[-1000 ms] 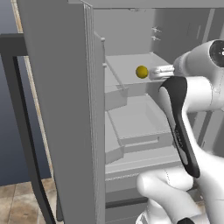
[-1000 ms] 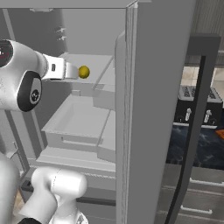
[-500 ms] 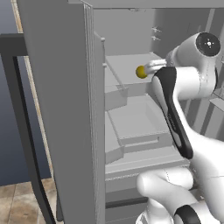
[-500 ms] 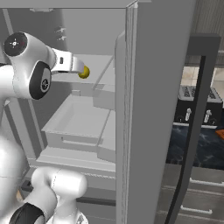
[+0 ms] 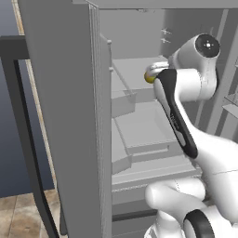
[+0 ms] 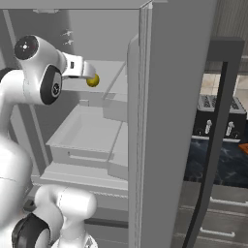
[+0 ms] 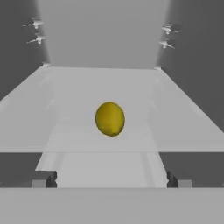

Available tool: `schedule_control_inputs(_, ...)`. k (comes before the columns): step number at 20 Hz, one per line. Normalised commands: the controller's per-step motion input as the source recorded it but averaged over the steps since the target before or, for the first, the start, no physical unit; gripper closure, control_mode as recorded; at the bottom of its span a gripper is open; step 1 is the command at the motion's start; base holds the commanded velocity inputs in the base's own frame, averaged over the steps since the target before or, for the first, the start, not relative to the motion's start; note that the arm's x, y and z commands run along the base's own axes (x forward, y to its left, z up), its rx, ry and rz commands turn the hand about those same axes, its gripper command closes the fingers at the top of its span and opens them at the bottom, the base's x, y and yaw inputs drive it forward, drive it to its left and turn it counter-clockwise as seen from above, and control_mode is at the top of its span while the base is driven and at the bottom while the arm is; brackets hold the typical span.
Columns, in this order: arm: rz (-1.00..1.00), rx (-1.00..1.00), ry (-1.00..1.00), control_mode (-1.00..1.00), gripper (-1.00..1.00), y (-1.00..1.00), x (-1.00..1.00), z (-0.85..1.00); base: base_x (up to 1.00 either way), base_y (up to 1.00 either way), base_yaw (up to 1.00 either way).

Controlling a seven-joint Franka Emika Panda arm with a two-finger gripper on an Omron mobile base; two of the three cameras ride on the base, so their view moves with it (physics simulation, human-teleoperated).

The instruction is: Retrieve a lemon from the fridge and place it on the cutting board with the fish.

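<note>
Inside the open fridge (image 5: 69, 116), the gripper (image 6: 87, 72) has pushed further in than a second ago. Back then the lemon (image 6: 93, 80) sat clear in front of the hand with a small gap between them. Now, in the left base view, the hand's pale end covers the upper part of the fruit, and a good part of the yellow still shows below and to the left of it. From the right base view the hand's pale end reaches right up to the lemon, just above it and touching or nearly so; which of the two I cannot tell. The arm's big round joint has also swung higher and nearer to the fridge's middle.

The lemon itself has not shifted. It rests on the pale grey upper shelf (image 7: 131, 87), roughly midway between the side walls and well forward of the back wall. Through the hand view it sits dead centre (image 7: 110, 118), an egg-shaped, smooth, dull-yellow fruit, slightly taller than wide, with a faint nub at its lower end and darker shading underneath.

The jaws stand fully wide, one tip showing at each lower corner of the hand view with the lemon lined up between them, and nothing is gripped.
</note>
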Motion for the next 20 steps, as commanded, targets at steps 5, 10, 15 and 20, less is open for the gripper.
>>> schedule_control_inputs(5,0.0,0.0,0.02,-1.0,-1.0,0.01,0.36,0.0,0.0,0.0,0.0)
schedule_control_inputs(10,0.0,0.0,0.01,-1.0,-1.0,0.0,0.4,-0.05,0.0,0.0,0.0)
schedule_control_inputs(15,0.0,0.0,0.0,-1.0,-1.0,0.0,0.43,-0.17,0.0,0.0,0.0)
schedule_control_inputs(20,0.0,-0.01,0.02,-1.0,-1.0,0.0,0.19,-0.13,0.0,0.0,0.0)
